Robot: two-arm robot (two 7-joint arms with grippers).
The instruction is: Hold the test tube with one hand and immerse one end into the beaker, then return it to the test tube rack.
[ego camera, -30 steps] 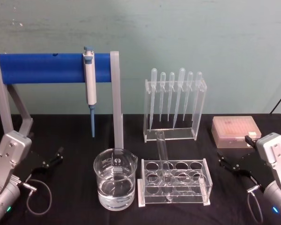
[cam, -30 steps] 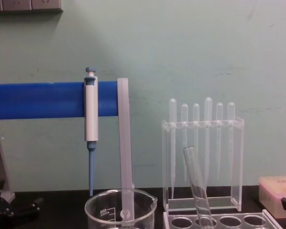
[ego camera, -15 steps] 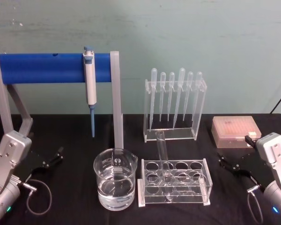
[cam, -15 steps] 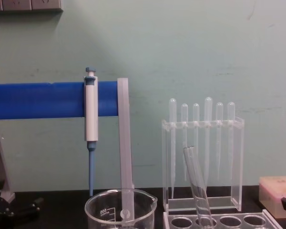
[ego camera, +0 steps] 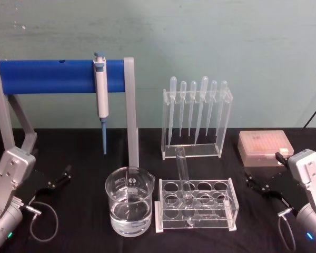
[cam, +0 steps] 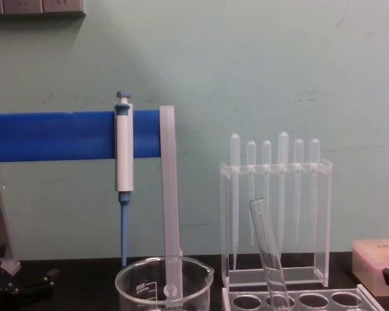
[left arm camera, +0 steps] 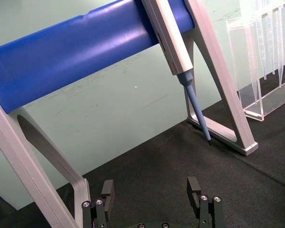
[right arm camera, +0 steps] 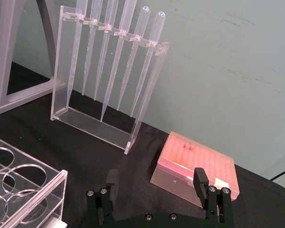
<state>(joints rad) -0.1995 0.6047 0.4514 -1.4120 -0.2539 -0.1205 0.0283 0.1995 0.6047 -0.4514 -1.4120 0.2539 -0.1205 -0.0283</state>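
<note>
A pale green wall [ego camera: 210,42] is backing a table draped in black cloth [ego camera: 84,153]. Toward the front of it, the glass beaker [ego camera: 111,200] is sitting partly filled with clear liquid, and the clear acrylic test tube rack [ego camera: 221,221] is standing just beside it, on the robot's right of it. The test tube [ego camera: 184,174] is resting in one of the rack's holes near the beaker end, its open rim leaning back and slightly toward the beaker.

The left gripper [left arm camera: 150,185] is lying low near the table's left edge, well apart from the beaker, with its fingers spread wide and nothing between them. The right gripper [right arm camera: 155,175] is sitting likewise at the right edge, in front of a pink pipette-tip box [ego camera: 266,147], its fingers also parted and empty.

Behind, a blue-and-white pipettor [ego camera: 101,97] is hanging from a blue bar stand [ego camera: 47,76], and six plastic pipettes are hanging in an acrylic pipette stand [ego camera: 197,150].

Judging from this layout, none of the task is showing as done: neither hand is touching the tube. Grasping it, lifting it clear, dipping one end into the beaker and setting it back in the rack all appear to be remaining.
</note>
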